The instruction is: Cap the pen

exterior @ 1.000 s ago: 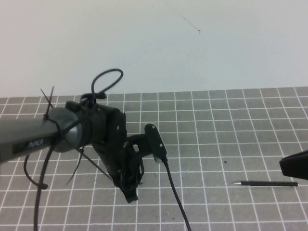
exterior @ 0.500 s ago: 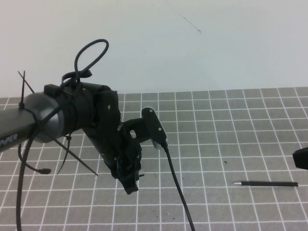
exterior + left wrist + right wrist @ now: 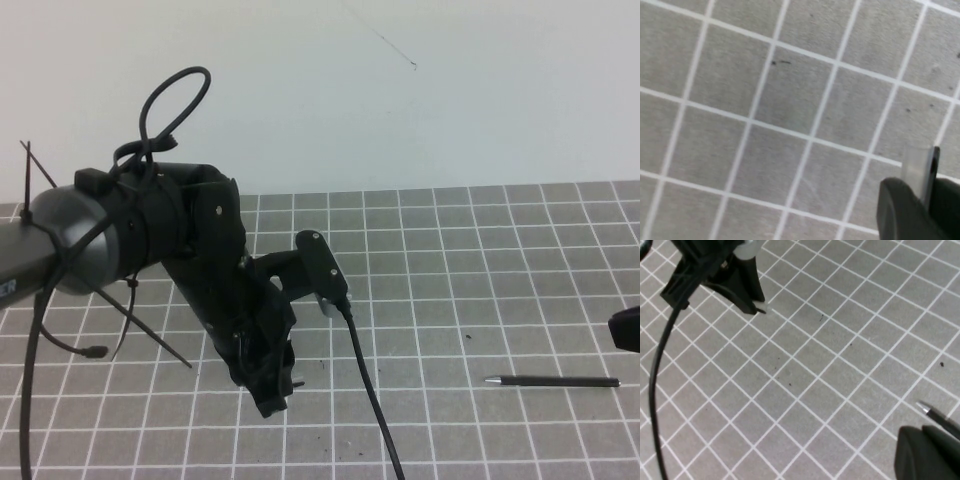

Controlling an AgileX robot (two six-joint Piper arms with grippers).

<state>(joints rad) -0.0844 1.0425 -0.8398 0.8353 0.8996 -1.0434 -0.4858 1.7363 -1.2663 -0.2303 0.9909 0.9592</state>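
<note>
We see the pen [image 3: 551,381] lying flat on the mat [image 3: 480,250], close to its right edge and toward the near edge, its tip pointing left. Our left gripper [image 3: 272,392] hangs above the mat left of the middle, well apart from the pen, with a small cap [image 3: 920,167] clamped between its fingers. Our right gripper [image 3: 626,330] sits at the right edge, just behind the pen's far end.
</note>
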